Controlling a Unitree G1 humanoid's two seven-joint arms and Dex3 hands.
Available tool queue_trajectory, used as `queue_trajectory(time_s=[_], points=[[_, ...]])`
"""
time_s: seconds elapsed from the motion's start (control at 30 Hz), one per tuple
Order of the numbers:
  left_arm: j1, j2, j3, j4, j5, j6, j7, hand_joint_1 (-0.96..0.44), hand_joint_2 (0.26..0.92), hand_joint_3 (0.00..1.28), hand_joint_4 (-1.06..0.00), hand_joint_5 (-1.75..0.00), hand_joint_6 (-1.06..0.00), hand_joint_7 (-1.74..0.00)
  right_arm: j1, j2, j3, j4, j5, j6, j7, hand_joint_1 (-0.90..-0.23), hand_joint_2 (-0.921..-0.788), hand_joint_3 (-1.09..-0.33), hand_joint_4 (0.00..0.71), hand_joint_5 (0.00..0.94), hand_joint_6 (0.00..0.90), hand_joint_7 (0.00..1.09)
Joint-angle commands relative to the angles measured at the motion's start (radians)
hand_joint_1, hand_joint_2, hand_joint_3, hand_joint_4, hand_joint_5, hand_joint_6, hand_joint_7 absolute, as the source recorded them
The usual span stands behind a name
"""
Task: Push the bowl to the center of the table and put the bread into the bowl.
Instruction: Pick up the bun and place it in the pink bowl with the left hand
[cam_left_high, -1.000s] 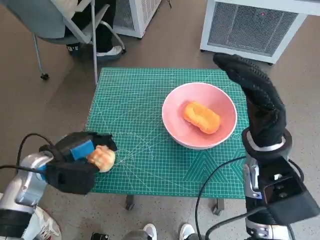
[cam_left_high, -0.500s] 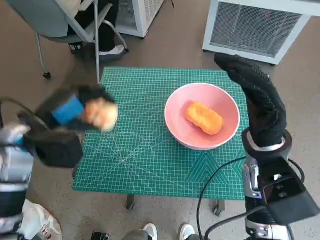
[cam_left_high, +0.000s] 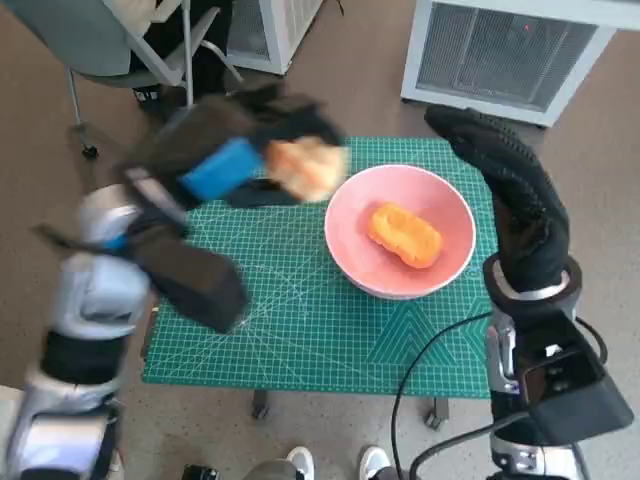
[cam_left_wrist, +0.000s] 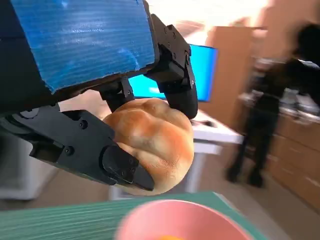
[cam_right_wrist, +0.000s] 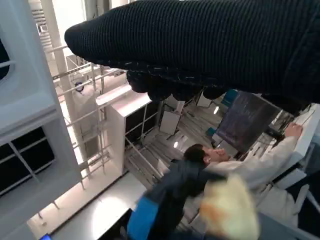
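Bread (cam_left_high: 305, 167) was held in the air by the left hand (cam_left_high: 235, 150), just left of the pink bowl's (cam_left_high: 350, 255) far rim.
Left-hand fingers (cam_left_wrist: 125, 167) gripped the roll from both sides above the green worktop (cam_left_high: 290, 310). An orange piece (cam_left_high: 403, 234) lay inside the bowl, right of centre. The right hand (cam_left_high: 510, 190) stood upright beside the bowl's right edge, holding nothing, fingers extended.
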Motion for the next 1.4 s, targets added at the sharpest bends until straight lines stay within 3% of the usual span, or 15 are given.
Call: queue_trajectory(time_s=[0.03, 0.27, 0.33, 0.37, 0.4, 0.43, 0.5, 0.53, 0.63, 0.97, 1.17, 1.4], points=[[-0.069, -0.06, -0.063, 0.114, 0.022, -0.029, -0.006, 0.0, 0.92, 0.07, -0.66, -1.15, -0.66, -1.18, 0.01, -0.005, -0.005, -0.003, -0.02, 0.005, -0.009, -0.538, -0.921, -0.749, 0.345, 0.003, -0.001, 0.72], [-0.153, -0.145, -0.137, 0.344, 0.035, -0.083, -0.023, 0.0, 0.921, 0.13, -0.59, -1.25, -0.57, -1.23, 0.022, -0.015, -0.015, -0.022, -0.02, 0.002, -0.009, -0.528, -0.921, -0.751, 0.343, 0.001, -0.001, 0.71], [-0.171, -0.16, -0.16, 0.394, 0.042, -0.078, -0.049, 0.0, 0.921, 0.21, -0.48, -1.33, -0.52, -1.32, 0.026, -0.017, -0.018, -0.027, -0.024, 0.001, -0.012, -0.528, -0.921, -0.751, 0.343, 0.001, -0.001, 0.71], [-0.178, -0.165, -0.168, 0.412, 0.045, -0.075, -0.06, -0.07, 0.921, 0.23, -0.44, -1.22, -0.5, -1.36, 0.027, -0.018, -0.02, -0.03, -0.027, 0.0, -0.013, -0.527, -0.921, -0.751, 0.343, 0.001, -0.001, 0.71], [-0.187, -0.173, -0.179, 0.435, 0.048, -0.069, -0.076, -0.17, 0.921, 0.26, -0.43, -0.95, -0.46, -1.42, 0.029, -0.019, -0.022, -0.032, -0.031, 0.0, -0.016, -0.527, -0.921, -0.751, 0.343, 0.001, -0.001, 0.71], [-0.194, -0.178, -0.186, 0.452, 0.05, -0.066, -0.087, -0.15, 0.914, 0.24, -0.41, -0.81, -0.41, -1.28, 0.031, -0.02, -0.023, -0.034, -0.034, 0.0, -0.018, -0.528, -0.921, -0.751, 0.343, 0.001, -0.001, 0.71], [-0.209, -0.193, -0.203, 0.491, 0.052, -0.065, -0.113, -0.12, 0.916, 0.14, -0.4, -0.37, -0.4, -0.73, 0.037, -0.023, -0.028, -0.042, -0.043, 0.001, -0.025, -0.53, -0.921, -0.752, 0.343, 0.001, -0.001, 0.71], [-0.216, -0.2, -0.21, 0.51, 0.05, -0.064, -0.128, -0.12, 0.917, 0.11, -0.38, -0.24, -0.41, -0.54, 0.041, -0.024, -0.03, -0.047, -0.048, 0.003, -0.029, -0.531, -0.921, -0.753, 0.343, 0.001, -0.001, 0.71], [-0.229, -0.214, -0.219, 0.539, 0.043, -0.052, -0.164, -0.15, 0.92, 0.06, -0.34, -0.08, -0.42, -0.28, 0.049, -0.024, -0.034, -0.063, -0.061, 0.009, -0.038, -0.532, -0.921, -0.756, 0.343, 0.001, -0.001, 0.71], [-0.203, -0.231, -0.207, 0.529, 0.022, -0.016, -0.201, -0.2, 0.921, 0.04, -0.23, 0.0, -0.39, -0.12, 0.065, -0.024, -0.042, -0.093, -0.071, 0.028, -0.058, -0.533, -0.921, -0.759, 0.34, 0.0, -0.001, 0.7], [-0.165, -0.224, -0.135, 0.488, -0.066, -0.042, -0.191, -0.22, 0.921, 0.03, -0.22, 0.0, -0.38, -0.09, 0.067, -0.025, -0.045, -0.103, -0.06, 0.042, -0.06, -0.531, -0.921, -0.759, 0.341, 0.001, -0.001, 0.69], [-0.109, -0.245, 0.005, 0.494, -0.233, -0.162, -0.126, -0.29, 0.921, 0.04, -0.24, -0.01, -0.39, -0.08, 0.065, -0.024, -0.057, -0.115, -0.074, 0.061, -0.075, -0.538, -0.921, -0.756, 0.342, 0.001, 0.0, 0.7]])
